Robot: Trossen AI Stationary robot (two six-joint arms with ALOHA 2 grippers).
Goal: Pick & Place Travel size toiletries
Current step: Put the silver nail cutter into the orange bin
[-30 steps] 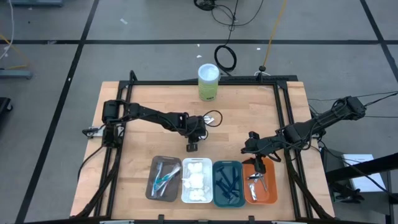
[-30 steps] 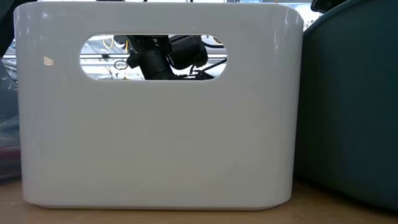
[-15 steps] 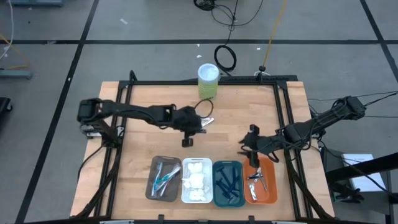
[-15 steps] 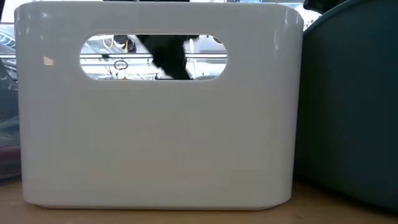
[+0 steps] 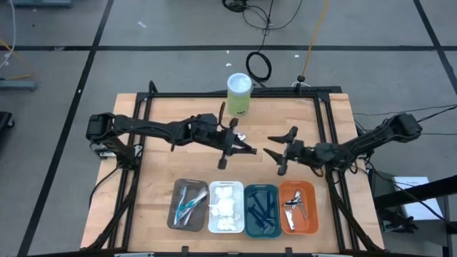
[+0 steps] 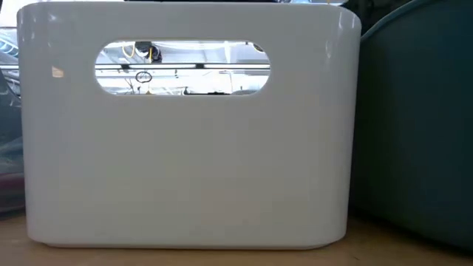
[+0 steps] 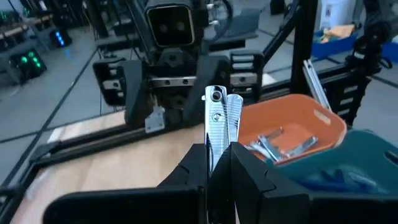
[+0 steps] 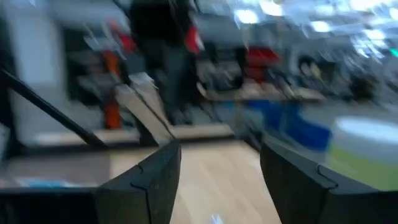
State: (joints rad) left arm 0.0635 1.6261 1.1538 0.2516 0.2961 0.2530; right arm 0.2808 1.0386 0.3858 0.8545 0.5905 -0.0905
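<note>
Your left gripper (image 7: 217, 163) grasps a silver nail clipper (image 7: 216, 121) between clenched fingers, beyond the teal tray; your right gripper (image 5: 277, 148), fingers released, hovers beside it.

Left gripper (image 5: 246, 149) has swung from beside the white tray's far end, past the table's middle, and now points right, clamped on a silver metal tool (image 7: 217, 124). Right gripper (image 5: 275, 151) has lifted off the orange tray (image 5: 312, 193), moved farther and left, and now faces the left gripper, jaws apart, empty. In the low view, the dark arm behind the white tray's handle slot (image 6: 182, 68) is gone.
</note>
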